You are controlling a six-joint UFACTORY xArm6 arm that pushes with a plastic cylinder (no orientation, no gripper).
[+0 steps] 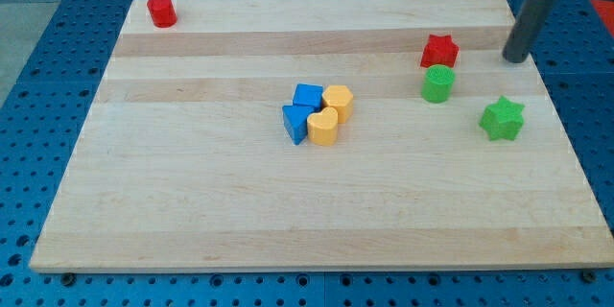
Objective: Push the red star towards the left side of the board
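Observation:
The red star point(439, 51) sits on the wooden board point(192, 201) at the view's upper right. A green cylinder point(438, 84) stands just below it, almost touching. My tip point(515, 58) is on the board to the right of the red star, with a clear gap between them. The dark rod rises up and to the right out of the view's top.
A green star point(503, 118) lies lower right of the green cylinder. A red cylinder point(161, 11) stands at the board's top left corner. Near the middle, two blue blocks point(302, 110) and two yellow blocks point(330, 115) sit clustered together.

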